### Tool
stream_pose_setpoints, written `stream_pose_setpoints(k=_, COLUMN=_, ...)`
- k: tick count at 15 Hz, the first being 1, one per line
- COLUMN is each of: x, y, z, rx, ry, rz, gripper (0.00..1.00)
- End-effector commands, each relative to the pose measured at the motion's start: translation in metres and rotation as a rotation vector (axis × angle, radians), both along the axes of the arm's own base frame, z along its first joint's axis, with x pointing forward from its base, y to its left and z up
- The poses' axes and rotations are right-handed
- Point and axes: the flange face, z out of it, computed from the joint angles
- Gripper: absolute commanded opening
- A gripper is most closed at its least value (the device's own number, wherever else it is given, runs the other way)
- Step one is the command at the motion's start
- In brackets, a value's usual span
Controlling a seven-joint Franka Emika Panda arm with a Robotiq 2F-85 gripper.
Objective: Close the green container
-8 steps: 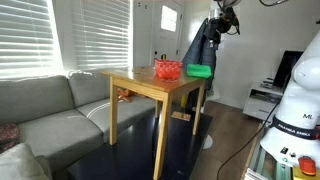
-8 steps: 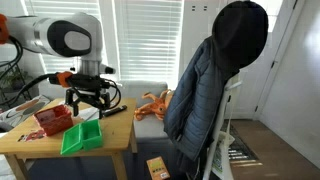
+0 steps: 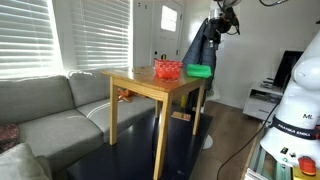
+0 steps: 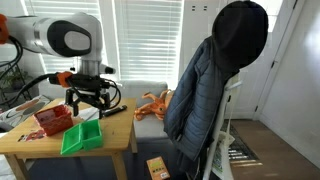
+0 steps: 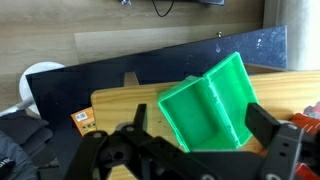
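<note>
above the green container [image 4: 80,138] the gripper [image 4: 88,104] hangs, jaws apart; a glancing push could skid it off the table [image 4: 118,136].

On my feed the stuff sits on a light wooden table [image 3: 140,82] with four plain legs, standing on a dark floor [image 3: 130,150]. Near one end of the top there's a red bowl [image 3: 167,69], and just beside it the green container [image 3: 199,71], close to the table's corner. In the wrist view the container lies open, both halves spread side by side, with bare wood next to it. I can't make out the smaller bits near the bowl.
</note>
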Motion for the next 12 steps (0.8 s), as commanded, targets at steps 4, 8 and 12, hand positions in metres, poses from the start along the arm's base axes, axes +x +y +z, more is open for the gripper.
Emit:
stream_pose_setpoints(k=4, x=0.0, y=0.0, z=0.0, rx=0.0, ry=0.001, rz=0.0, gripper=1.0)
stream_pose_setpoints(k=8, x=0.0, y=0.0, z=0.0, rx=0.0, ry=0.001, rz=0.0, gripper=1.0)
stream_pose_setpoints(k=12, x=0.003, y=0.036, z=-0.007, rx=-0.078, ry=0.017, rz=0.138, gripper=1.0)
